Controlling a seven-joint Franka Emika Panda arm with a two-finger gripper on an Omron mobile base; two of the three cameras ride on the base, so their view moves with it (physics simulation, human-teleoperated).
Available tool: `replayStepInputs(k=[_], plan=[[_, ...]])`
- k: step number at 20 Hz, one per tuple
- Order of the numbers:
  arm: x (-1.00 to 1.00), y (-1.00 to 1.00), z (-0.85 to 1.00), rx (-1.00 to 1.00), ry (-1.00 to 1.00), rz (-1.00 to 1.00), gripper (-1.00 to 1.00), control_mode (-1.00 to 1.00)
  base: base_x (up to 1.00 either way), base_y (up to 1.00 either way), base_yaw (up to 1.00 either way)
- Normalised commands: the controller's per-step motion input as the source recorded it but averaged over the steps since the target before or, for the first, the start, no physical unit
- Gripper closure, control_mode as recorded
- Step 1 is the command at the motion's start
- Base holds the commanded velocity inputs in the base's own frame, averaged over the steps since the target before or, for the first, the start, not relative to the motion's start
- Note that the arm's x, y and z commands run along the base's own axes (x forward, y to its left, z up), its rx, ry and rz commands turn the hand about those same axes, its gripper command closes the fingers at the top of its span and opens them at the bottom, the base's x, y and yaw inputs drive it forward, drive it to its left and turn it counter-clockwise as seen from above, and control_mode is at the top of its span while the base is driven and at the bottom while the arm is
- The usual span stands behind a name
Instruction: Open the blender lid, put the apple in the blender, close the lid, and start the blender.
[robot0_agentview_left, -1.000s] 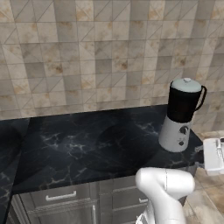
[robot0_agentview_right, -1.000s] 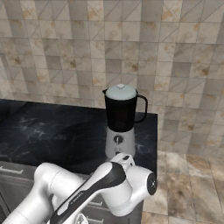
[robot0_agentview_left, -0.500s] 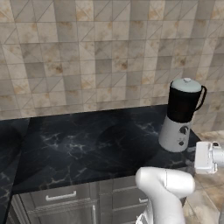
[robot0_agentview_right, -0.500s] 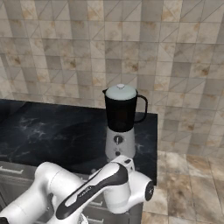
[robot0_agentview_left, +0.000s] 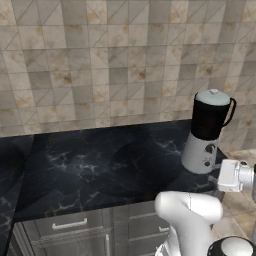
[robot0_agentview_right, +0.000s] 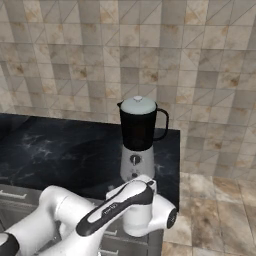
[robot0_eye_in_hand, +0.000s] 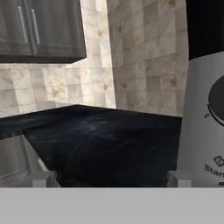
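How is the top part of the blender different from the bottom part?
The blender's jar is dark, almost black, while its base is silver-grey. The jar has a side handle and carries the pale blender lid, which is on; the base has a black dial on its front instead. The jar widens toward its top, while the base tapers, narrowing toward the jar. Both are parts of one upright appliance standing on the dark marbled counter.
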Motion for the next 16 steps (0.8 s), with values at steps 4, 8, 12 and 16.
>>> replayStepInputs(k=[4,8,12,16], plan=[[0.34,-0.12,-0.07,0.04,0.0,0.0,-1.0,-1.0,0.0,0.0,0.0],[0.35,-0.12,-0.25,0.03,0.0,0.0,-1.0,-1.0,0.0,0.0,0.0],[0.23,-0.22,-0.41,0.04,0.0,0.0,-1.0,-1.0,0.0,0.0,0.0],[0.28,-0.18,-0.4,0.02,0.0,0.0,-1.0,-1.0,0.0,0.0,0.0]])
